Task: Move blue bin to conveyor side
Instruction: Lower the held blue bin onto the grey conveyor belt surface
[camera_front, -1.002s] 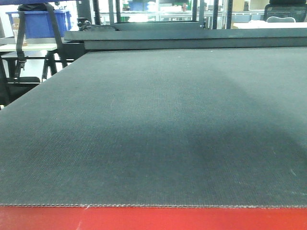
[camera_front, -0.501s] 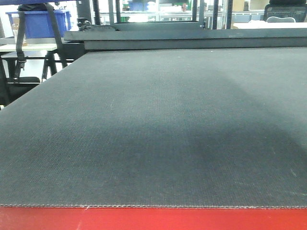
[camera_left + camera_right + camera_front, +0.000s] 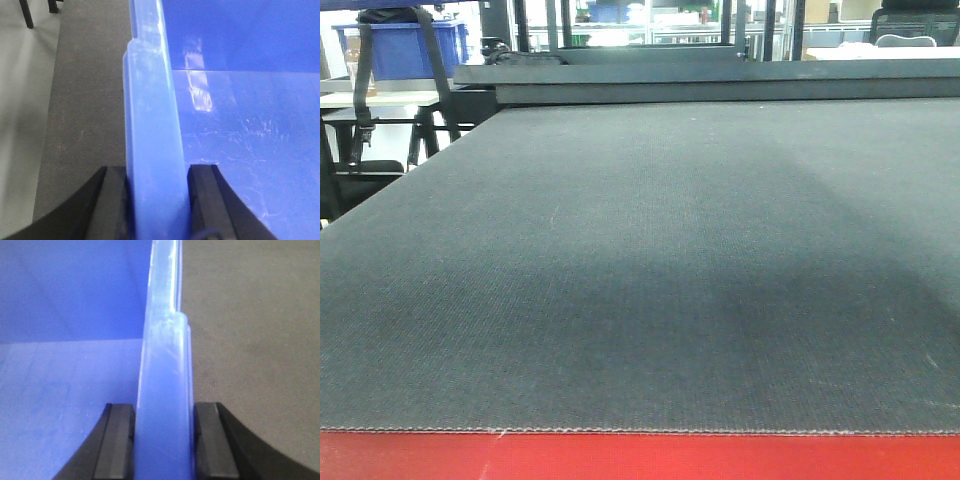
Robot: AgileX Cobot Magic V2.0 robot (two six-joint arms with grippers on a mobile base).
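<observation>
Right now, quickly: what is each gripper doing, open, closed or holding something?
Left gripper: closed on the blue bin, gripping its wall.
Right gripper: closed on the blue bin's wall too.

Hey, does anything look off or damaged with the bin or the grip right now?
Nothing stands out. The left gripper and right gripper each clamp the rim of the blue bin squarely; its floor shows only light scuffs.

Industrial workshop, wide dark conveyor belt (image 3: 640, 260), red edge strip (image 3: 640, 457), blue crate (image 3: 400, 50) on far bench (image 3: 380, 98)
</observation>
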